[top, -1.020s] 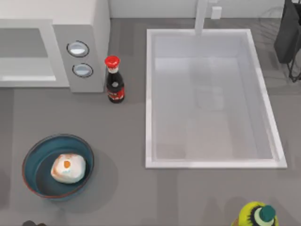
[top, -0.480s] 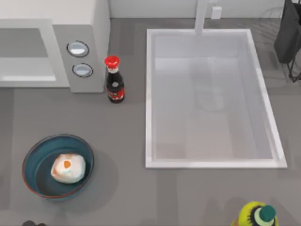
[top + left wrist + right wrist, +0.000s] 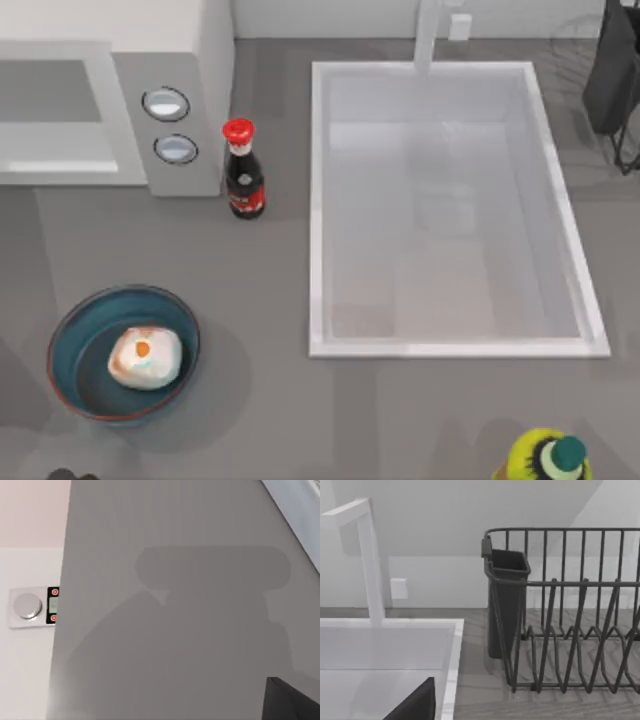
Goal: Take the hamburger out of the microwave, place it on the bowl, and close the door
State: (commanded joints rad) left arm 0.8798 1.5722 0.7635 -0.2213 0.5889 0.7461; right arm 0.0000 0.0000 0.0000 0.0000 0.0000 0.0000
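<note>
Only shadows at the left edge shift; burger sits in bowl, door looks open; jaws' state: cannot tell.

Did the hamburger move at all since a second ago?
No. The hamburger sits in the same spot in the bowl, just as far from the soy-sauce bottle.

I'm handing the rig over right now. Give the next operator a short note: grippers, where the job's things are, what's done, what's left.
Grippers: only one fingertip to judge by on either arm.
Hamburger: lying in the bowl, front left of the table.
Microwave: back left; its door looks open in the top view.
Soy-sauce bottle stands beside the microwave.
Done: hamburger placed.
Left: close the door.
</note>
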